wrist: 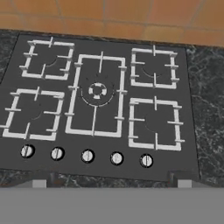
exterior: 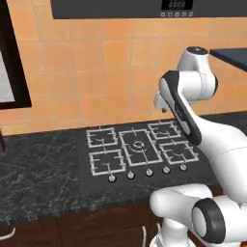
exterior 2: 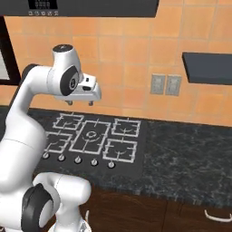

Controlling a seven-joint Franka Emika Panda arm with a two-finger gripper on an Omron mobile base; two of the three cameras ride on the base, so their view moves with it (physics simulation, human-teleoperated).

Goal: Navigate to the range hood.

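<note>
Navigation looks close to wrapped up, judging by how things sit. The range hood (exterior: 144,8) hangs along the top of both base views, high on the orange tiled wall (exterior: 87,72), with its little display and button row showing. Directly below it, the cooktop (wrist: 98,105) sits in the dark marble table (exterior 2: 190,154), near the table's back edge, five knobs lined up along its front.

The pincer (exterior 2: 80,103) hangs over the cooktop, roughly above its front part. It's holding nothing, but how wide the jaws stand I honestly can't tell: only two small tips show in the right base view, and only their stubs at the bottom of the hand view.

How I'd finish it well: the hood's display sits right of centre in the left base view and left of centre in the right one, so I reckon the base is about squared up. Any last correction should be a small sideways nudge, keeping the arm tucked. A dark floating shelf (exterior 2: 208,68) sticks out to the right, so don't swing wide that way.
</note>
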